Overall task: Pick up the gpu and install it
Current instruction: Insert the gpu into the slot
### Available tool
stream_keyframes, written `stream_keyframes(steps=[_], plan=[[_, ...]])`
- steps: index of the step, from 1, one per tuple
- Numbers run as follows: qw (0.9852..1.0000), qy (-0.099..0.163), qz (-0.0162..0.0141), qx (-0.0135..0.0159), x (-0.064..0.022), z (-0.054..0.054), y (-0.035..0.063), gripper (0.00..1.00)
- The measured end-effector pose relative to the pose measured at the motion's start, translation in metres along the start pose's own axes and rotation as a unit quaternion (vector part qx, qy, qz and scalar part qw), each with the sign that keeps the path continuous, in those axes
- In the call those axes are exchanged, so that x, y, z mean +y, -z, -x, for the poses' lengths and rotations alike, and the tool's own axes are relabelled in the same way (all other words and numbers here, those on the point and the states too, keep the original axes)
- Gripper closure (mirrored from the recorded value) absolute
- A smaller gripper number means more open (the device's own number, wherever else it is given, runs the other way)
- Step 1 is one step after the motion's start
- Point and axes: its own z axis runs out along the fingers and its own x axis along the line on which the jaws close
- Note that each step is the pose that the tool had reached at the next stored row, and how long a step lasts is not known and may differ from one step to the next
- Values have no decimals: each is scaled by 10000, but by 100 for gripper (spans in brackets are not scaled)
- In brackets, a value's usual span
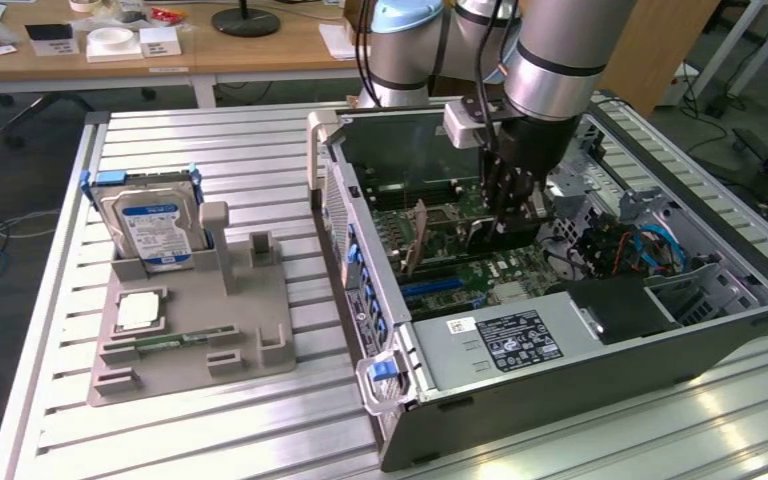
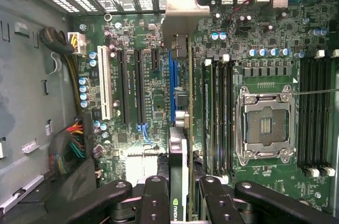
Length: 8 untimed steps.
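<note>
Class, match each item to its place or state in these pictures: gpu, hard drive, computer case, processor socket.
Items:
1. gpu
2. hard drive
3. computer case
4. processor socket

Places or states:
A. standing upright in the grey holder
B. gripped edge-on between the fingers, inside the case
C. silver-framed, on the motherboard
D. lying on the slatted table, side open

Pairs: 1-B, 2-A, 3-D, 4-C

One gpu (image 2: 178,168), one hard drive (image 1: 157,228), one memory stick (image 1: 168,341), one computer case (image 1: 558,345), one gray holder (image 1: 244,300).
</note>
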Motion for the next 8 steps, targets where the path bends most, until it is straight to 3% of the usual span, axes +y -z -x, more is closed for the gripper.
stream_keyframes(steps=[8], plan=[[10000,0,-1,-3,1,0,-15,73]])
